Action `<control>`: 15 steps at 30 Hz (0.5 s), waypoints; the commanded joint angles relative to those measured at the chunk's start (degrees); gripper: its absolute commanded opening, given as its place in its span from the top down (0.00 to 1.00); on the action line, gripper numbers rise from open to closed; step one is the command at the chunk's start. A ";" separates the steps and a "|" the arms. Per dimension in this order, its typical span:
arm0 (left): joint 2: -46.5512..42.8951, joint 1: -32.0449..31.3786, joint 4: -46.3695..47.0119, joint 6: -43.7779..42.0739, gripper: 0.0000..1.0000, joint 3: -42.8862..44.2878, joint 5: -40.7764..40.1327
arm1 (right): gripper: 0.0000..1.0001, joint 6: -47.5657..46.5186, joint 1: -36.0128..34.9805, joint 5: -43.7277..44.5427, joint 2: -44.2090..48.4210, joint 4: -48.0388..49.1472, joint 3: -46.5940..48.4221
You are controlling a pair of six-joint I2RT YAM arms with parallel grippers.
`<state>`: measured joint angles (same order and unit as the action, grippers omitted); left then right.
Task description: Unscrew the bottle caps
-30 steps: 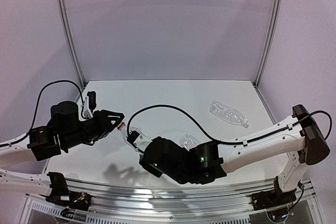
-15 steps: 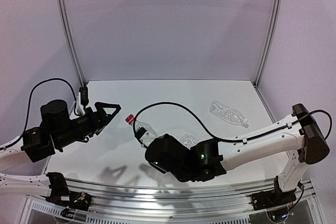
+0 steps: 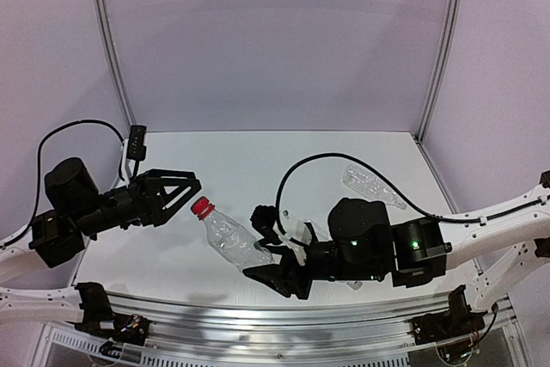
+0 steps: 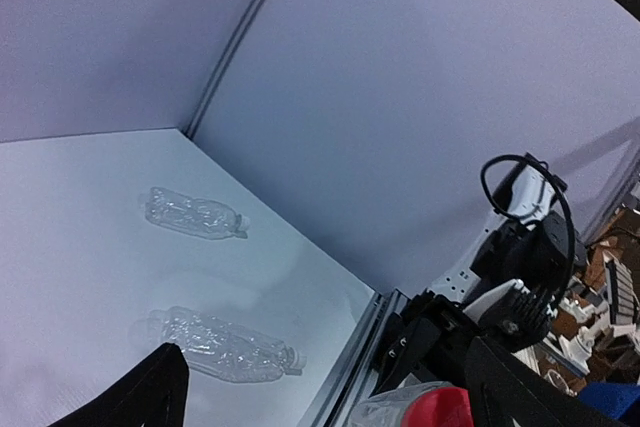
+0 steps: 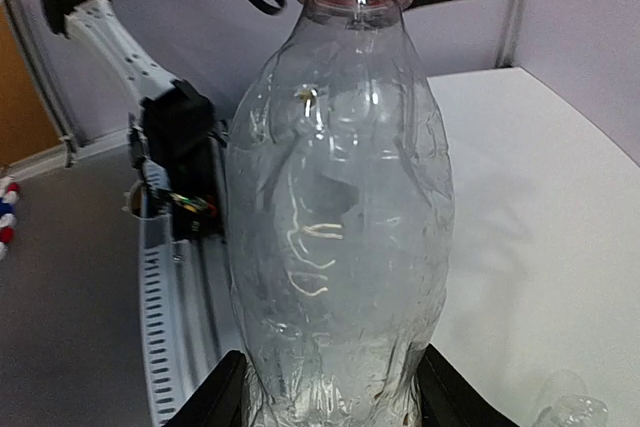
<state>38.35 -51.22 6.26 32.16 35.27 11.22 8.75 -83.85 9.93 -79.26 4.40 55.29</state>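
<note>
The clear bottle [image 3: 230, 240] is gripped at its lower body by the right end effector [image 5: 332, 395], whose fingers are pressed against the wall from both sides. It appears to be raised above the table [image 3: 258, 156]. The red cap [image 3: 202, 205] is seated on the neck and faces the left end effector [image 3: 186, 192], which is spread wide just beside the cap and is not touching it.

The bottle looks empty and is therefore judged light. Its thin, crumpled wall is expected to give, and to slip, under a hard squeeze. The cap is judged stiff and should be taken squarely across its sides, clear of the neck below.

A second bottle [image 4: 225, 345] and a third bottle [image 4: 195, 215] lie on their sides on the table, one well apart from both end effectors, the other partly under the right one.
</note>
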 commanded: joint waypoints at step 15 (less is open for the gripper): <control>0.90 -5.45 4.88 -9.13 0.18 1.82 10.05 | 1.00 1.09 0.46 -11.26 1.92 4.79 -2.21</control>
<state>38.46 -56.29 10.98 24.93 35.35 20.82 9.39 -83.81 -0.30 -77.97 7.75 53.80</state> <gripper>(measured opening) 0.852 0.537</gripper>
